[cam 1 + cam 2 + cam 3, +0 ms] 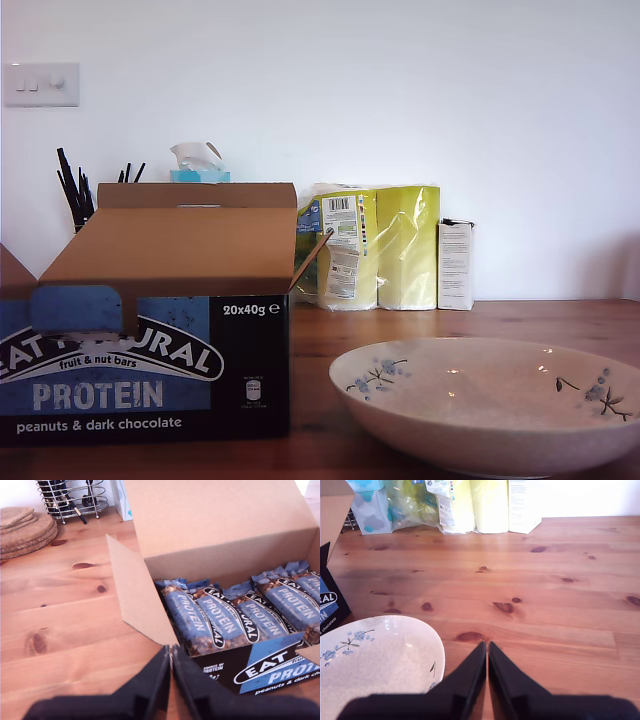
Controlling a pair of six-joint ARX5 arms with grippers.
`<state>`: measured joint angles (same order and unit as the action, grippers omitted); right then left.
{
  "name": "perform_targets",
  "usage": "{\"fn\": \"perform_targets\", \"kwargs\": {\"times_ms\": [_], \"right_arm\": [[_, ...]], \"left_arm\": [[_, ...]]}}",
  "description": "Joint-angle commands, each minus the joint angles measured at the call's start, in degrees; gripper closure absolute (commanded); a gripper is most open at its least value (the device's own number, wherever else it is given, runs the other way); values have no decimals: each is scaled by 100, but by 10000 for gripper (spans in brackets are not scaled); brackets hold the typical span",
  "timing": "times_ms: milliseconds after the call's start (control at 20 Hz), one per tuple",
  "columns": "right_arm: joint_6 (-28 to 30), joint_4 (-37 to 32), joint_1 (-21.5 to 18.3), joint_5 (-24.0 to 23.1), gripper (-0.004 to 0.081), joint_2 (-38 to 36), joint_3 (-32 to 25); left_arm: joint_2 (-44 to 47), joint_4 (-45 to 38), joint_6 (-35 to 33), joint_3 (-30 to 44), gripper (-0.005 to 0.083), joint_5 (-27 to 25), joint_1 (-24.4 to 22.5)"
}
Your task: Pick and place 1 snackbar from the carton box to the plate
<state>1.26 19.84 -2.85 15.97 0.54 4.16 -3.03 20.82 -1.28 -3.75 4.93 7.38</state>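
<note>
Just ahead of my first gripper [170, 652], jaws pressed together and empty, the snackbar [186, 620] lies in the carton box [260, 667], long axis running away from me; my second gripper [487, 647], also closed, sits beside the plate [420, 645].

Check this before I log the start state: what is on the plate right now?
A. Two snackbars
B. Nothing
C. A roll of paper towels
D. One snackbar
B: the plate shows only its bare cream inside in the exterior and second wrist views, while the snackbars lie in the carton box.

Snackbars [240, 617] in open carton box [220, 530]
</note>
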Motion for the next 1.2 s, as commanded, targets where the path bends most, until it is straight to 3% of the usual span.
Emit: {"fn": "perform_targets", "kwargs": {"times_ms": [0,400,550,700,800,950,1150], "right_arm": [[-37,-17,22,-4,783,-37,-37],[-68,-249,22,4,783,-37,17],[-509,-684,22,13,783,-37,376],[-977,-664,28,46,783,-35,887],[-1244,-632,33,328,783,-31,1202],[-1217,-136,87,933,783,120,1749],[-588,1274,186,1696,783,776,2778]], "left_arm": [[42,63,-22,52,797,278,-9],[42,-212,44,33,797,365,-9],[42,-584,415,-225,797,409,-9],[37,-601,682,-688,797,634,-9],[22,-549,730,-988,797,876,-9],[-223,-214,697,-1517,797,1110,-9],[-1123,780,26,-2350,797,1517,-9]]}}
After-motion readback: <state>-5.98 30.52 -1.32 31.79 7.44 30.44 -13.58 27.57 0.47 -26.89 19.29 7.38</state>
